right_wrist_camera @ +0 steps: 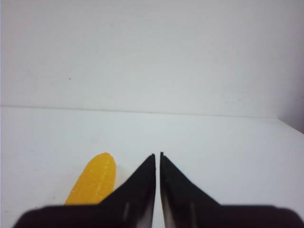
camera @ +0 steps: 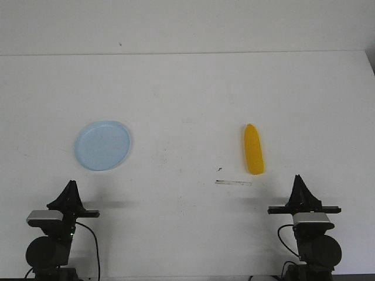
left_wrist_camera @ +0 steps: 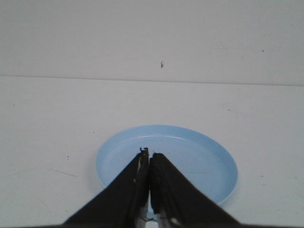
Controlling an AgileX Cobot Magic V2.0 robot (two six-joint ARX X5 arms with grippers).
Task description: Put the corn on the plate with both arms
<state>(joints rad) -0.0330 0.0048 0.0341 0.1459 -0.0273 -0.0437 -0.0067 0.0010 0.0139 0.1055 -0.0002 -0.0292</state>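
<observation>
The yellow corn (camera: 254, 150) lies flat on the white table right of centre, its tapered end pointing away from me; the right wrist view shows the corn (right_wrist_camera: 92, 181) beside my fingers. A pale blue plate (camera: 103, 144) rests on the left side, empty, and the plate (left_wrist_camera: 190, 156) shows in the lower middle of the left wrist view. My left gripper (camera: 71, 184) sits shut near the front edge, short of the plate, holding nothing. My right gripper (camera: 299, 178) is also shut and empty, near the front edge, to the right of the corn and nearer to me.
A short pale strip (camera: 233, 183) and a small dark speck (camera: 219, 169) lie on the table just in front of the corn. The table's far edge (camera: 187, 54) meets a plain wall, and its right edge (camera: 369, 64) shows at the back right.
</observation>
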